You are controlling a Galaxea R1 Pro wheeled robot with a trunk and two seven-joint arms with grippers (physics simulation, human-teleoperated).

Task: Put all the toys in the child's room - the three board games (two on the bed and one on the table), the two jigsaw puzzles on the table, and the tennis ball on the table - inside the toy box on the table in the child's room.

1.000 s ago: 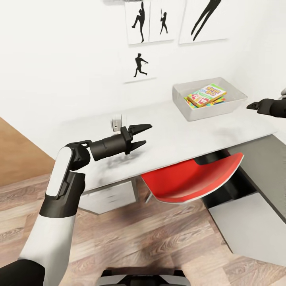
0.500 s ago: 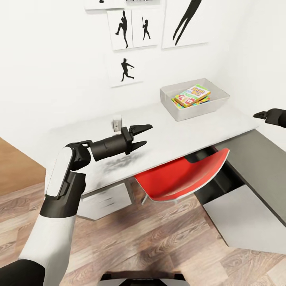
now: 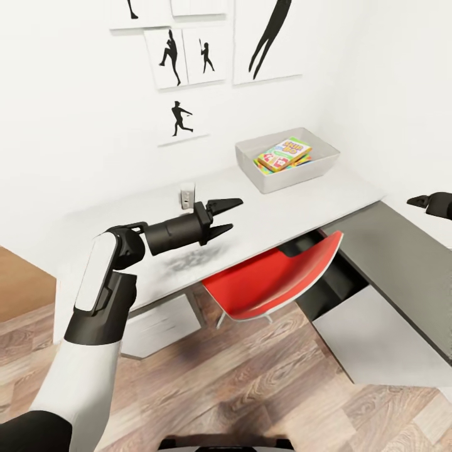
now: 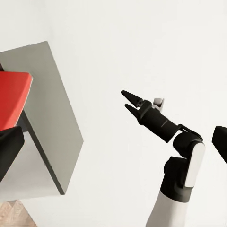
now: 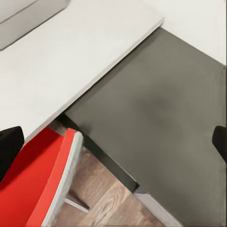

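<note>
The left claw [image 3: 224, 216] is held out level above the surface [image 3: 270, 207], its two fingers parted and nothing between them; this reads as a carrying posture, kept high so that the arm clears the edge while the base is driven. The right claw [image 3: 419, 201] is seen at the right margin of the head view over the low dark cabinet [image 3: 402, 251]; whether its fingers are parted cannot be told.

The toy box [image 3: 263, 177] is set at the far end of the surface, near the corner of the white walls. Inside it the SKIP BO board game [image 3: 284, 152] is laid flat on top of bright puzzle pieces [image 3: 304, 161], so part of the tidying is judged done. The red chair [image 3: 276, 279] is tucked partly under the surface, where a careless approach could catch it.
</note>
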